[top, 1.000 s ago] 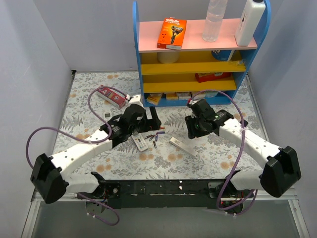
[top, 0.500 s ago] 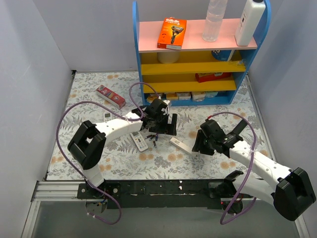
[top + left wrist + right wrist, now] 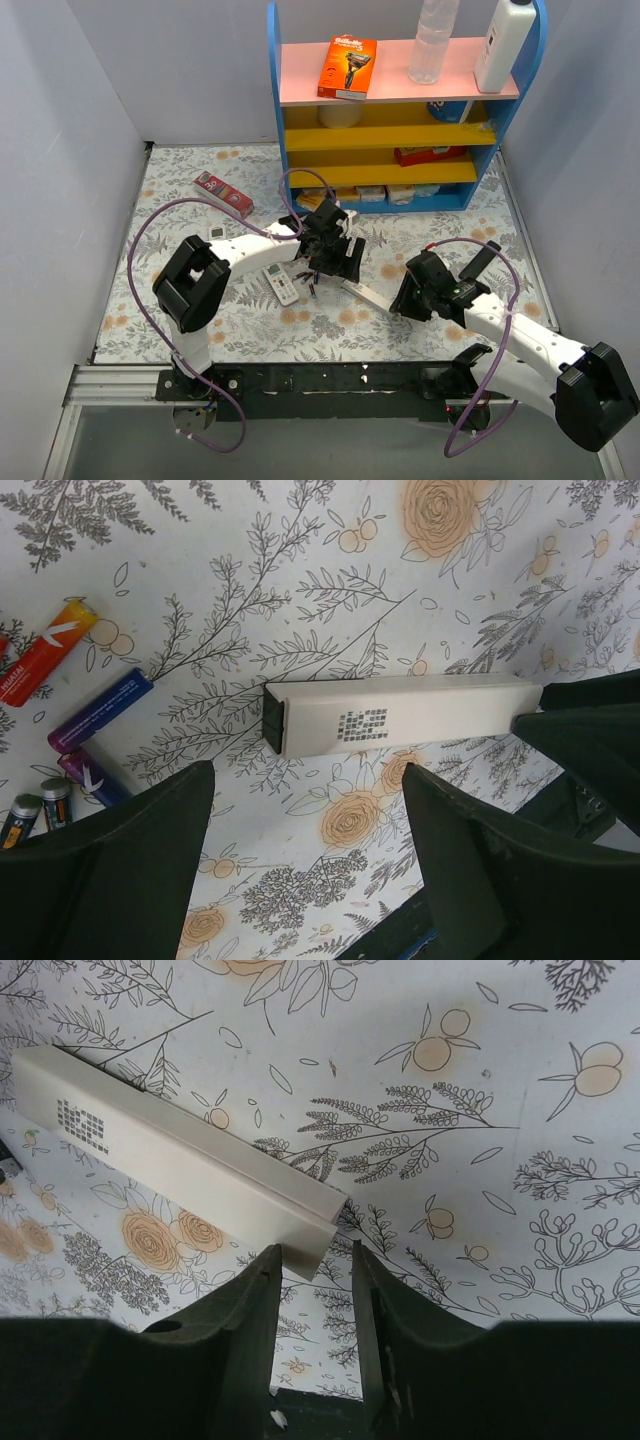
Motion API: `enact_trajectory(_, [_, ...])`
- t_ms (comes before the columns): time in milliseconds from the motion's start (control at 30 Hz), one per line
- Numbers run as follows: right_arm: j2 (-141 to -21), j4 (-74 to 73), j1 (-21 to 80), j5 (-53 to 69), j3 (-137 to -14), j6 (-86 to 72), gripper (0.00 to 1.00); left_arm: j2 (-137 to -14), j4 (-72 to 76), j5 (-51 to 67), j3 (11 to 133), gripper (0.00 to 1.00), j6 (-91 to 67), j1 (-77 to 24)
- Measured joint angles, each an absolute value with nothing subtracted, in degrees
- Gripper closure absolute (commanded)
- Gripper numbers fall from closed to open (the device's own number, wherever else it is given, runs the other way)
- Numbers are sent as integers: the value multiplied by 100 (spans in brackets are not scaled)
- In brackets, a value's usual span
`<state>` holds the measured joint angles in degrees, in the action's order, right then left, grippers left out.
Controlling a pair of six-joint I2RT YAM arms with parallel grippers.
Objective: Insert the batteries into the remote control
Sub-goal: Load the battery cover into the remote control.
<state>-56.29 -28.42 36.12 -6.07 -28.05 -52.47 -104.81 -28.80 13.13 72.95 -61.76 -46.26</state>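
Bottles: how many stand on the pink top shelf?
2. A clear bottle stands right of the orange box; a white bottle stands farthest right. None seems hidden there.

From above, the batteries (image 3: 308, 278) were too small to count or to tell by colour. Close up, a red cell (image 3: 40, 658) ran off the left edge, and two dark cells (image 3: 38, 808) were half hidden behind a finger (image 3: 110, 870) of the left pincer (image 3: 308, 780). The white bar (image 3: 400, 712) had its far end behind the right pincer (image 3: 312, 1265), and its print was too blurred to read. Whether that pincer's fingers (image 3: 245, 1310) touched the bar, I could not tell. The shelf's bottles (image 3: 434, 40) were cut off at the top.
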Motion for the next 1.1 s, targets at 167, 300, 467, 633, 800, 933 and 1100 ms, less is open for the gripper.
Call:
enact_trajectory(167, [-5627, -2672, 3612, -602, -2720, -5317, 59, -10584, -2875, 1367, 7393, 28, -6125, -4663])
enact_trajectory(300, [-5634, -2635, 3612, -602, -2718, -5347, 60, -10809, -2875, 1406, 7422, 32, -6090, -4674])
enact_trajectory(467, [-5631, -2486, 3612, -563, -2624, -5395, 61, -10982, -2897, 1441, 7422, 37, -6082, -4700])
enact_trajectory(633, [-5544, -2290, 3612, -508, -2491, -5452, 64, -11048, -2862, 1509, 7422, 45, -6084, -4724])
enact_trajectory(800, [-5511, -2233, 3612, -493, -2453, -5502, 66, -11048, -2825, 1575, 7422, 55, -6090, -4740])
enact_trajectory(933, [-5511, -2237, 3610, -502, -2453, -5511, 67, -11048, -2825, 1599, 7422, 69, -6086, -4722])
enact_trajectory(1100, [-5621, -2318, 3601, -545, -2526, -5465, 64, -11028, -2825, 1686, 7417, 79, -6134, -4646])
